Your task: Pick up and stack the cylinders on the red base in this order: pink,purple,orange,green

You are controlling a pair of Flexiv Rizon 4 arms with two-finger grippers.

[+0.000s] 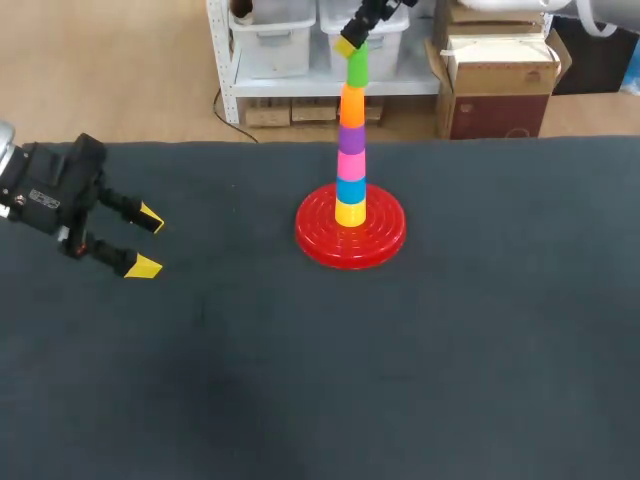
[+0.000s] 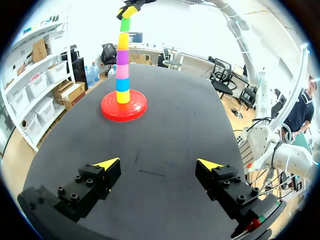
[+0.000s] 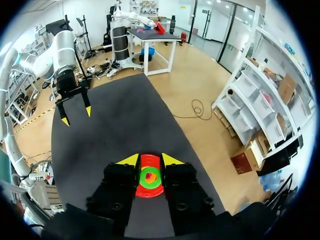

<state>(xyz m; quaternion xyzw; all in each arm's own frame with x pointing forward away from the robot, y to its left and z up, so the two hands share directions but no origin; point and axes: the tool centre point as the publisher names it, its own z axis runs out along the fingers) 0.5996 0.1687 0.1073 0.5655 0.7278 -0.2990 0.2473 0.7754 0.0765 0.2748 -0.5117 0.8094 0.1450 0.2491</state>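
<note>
On the red base [image 1: 315,240] stands a tower of cylinders: yellow [image 1: 350,212], blue [image 1: 351,190], pink [image 1: 351,165], purple [image 1: 352,138], orange [image 1: 352,105], and green [image 1: 357,68] on top. My right gripper [image 1: 352,45] is at the tower's top, shut on the green cylinder [image 3: 150,178], which sits between its fingers with the red base [image 3: 149,194] straight below. My left gripper [image 1: 147,242] hovers open over the table's left part, holding nothing. From the left wrist view the tower's green cylinder [image 2: 125,25] stands far ahead of the open left gripper [image 2: 159,164].
The dark table cloth [image 1: 400,360] spreads around the base. The tower leans slightly to the right toward its top. My left gripper [image 3: 76,116] shows far across the table in the right wrist view.
</note>
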